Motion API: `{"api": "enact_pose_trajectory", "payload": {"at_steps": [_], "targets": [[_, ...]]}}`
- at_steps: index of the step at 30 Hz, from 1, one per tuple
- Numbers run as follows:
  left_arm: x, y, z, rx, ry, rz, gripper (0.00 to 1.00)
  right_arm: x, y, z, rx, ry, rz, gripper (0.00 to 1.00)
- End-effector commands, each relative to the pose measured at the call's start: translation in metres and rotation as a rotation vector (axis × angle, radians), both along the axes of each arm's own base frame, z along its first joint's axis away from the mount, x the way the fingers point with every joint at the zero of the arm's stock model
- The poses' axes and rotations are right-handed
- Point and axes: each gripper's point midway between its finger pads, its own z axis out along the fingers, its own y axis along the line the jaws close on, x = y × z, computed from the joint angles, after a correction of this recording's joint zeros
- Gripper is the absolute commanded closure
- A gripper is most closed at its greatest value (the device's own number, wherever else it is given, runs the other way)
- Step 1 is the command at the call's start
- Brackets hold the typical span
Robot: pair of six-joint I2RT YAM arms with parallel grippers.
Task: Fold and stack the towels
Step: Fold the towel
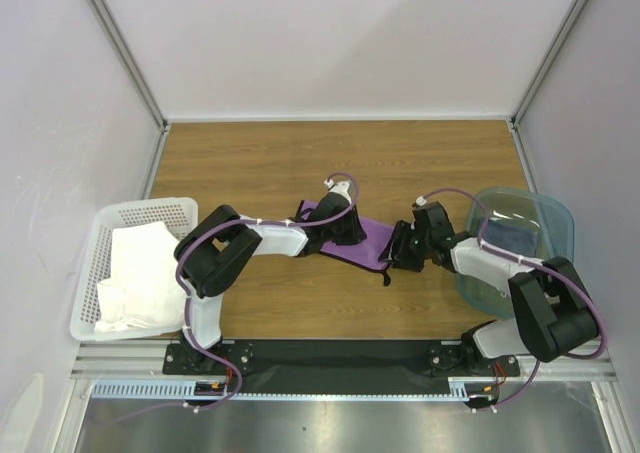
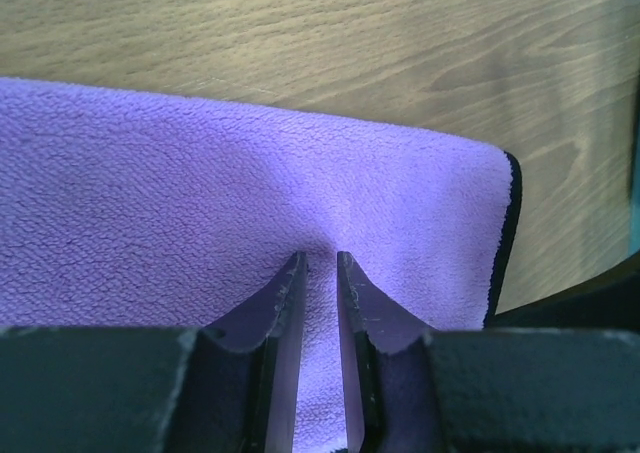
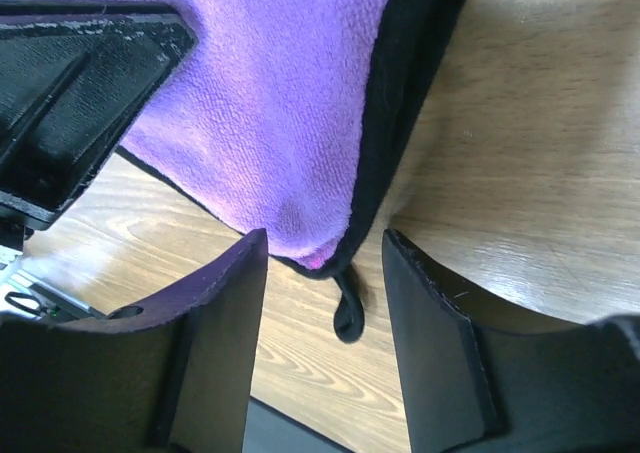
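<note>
The purple towel (image 1: 367,241) lies flat mid-table, black-edged. My left gripper (image 1: 343,229) rests on it; in the left wrist view its jaws (image 2: 320,260) stand narrow, pressing on the purple towel (image 2: 200,203). My right gripper (image 1: 400,249) sits at the towel's right corner. Seen from the right wrist, this gripper (image 3: 322,238) is open, straddling the corner of the purple towel (image 3: 280,93) and its black hanging loop (image 3: 347,313) without gripping either. The white towel (image 1: 140,273) is crumpled in the basket. The navy towel (image 1: 512,235) lies in the teal bin.
A white perforated basket (image 1: 150,208) stands at the table's left edge. The translucent teal bin (image 1: 560,218) stands at the right, beside the right arm. White walls with metal posts enclose the wooden table (image 1: 300,163). The left gripper's black body (image 3: 70,83) shows in the right wrist view.
</note>
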Motion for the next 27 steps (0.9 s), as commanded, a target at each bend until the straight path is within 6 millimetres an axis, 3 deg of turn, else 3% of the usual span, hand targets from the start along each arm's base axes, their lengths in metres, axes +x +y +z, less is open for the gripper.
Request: {"api": "enact_pose_trajectory", "payload": {"at_steps": [1,3,4,5,7,8,11,12,15,17,18,21,25,27], "targets": [[0.010,0.010,0.018,0.047,-0.079,0.009,0.75,0.005,0.000,0.019,-0.027,-0.033,0.029,0.45],[0.013,0.014,0.032,0.073,-0.119,0.003,0.75,0.013,0.001,0.041,-0.025,-0.071,0.037,0.45],[0.016,0.015,0.053,0.057,-0.156,0.006,0.74,0.012,0.001,0.051,-0.025,-0.089,0.041,0.45],[0.020,0.018,0.065,0.065,-0.185,0.020,0.74,0.020,0.003,0.068,-0.015,-0.131,0.039,0.45],[0.021,0.028,0.084,0.095,-0.221,0.037,0.71,0.024,0.003,0.083,-0.013,-0.169,0.041,0.45],[0.023,0.034,0.106,0.090,-0.257,0.062,0.69,0.028,0.002,0.093,-0.011,-0.204,0.036,0.45],[0.026,0.062,0.127,0.164,-0.300,0.133,0.60,0.038,0.002,0.099,-0.023,-0.243,0.027,0.44],[0.029,0.077,0.140,0.182,-0.330,0.184,0.50,0.040,0.002,0.097,-0.027,-0.238,0.024,0.44],[0.033,0.121,0.140,0.259,-0.286,0.287,0.44,0.051,0.009,0.096,-0.028,-0.221,0.022,0.47],[0.031,0.146,0.122,0.295,-0.233,0.325,0.43,0.057,0.015,0.098,-0.034,-0.236,0.032,0.51],[0.037,0.166,0.119,0.293,-0.211,0.378,0.43,0.059,0.015,0.091,-0.050,-0.218,0.033,0.52],[0.040,0.197,0.098,0.282,-0.139,0.434,0.43,0.062,0.014,0.074,-0.108,-0.191,0.036,0.60],[0.042,0.210,0.073,0.298,-0.101,0.440,0.43,0.063,0.009,0.032,-0.187,-0.104,0.057,0.65],[0.044,0.208,0.062,0.308,-0.095,0.422,0.44,0.064,0.012,0.025,-0.190,-0.093,0.075,0.66]]}}
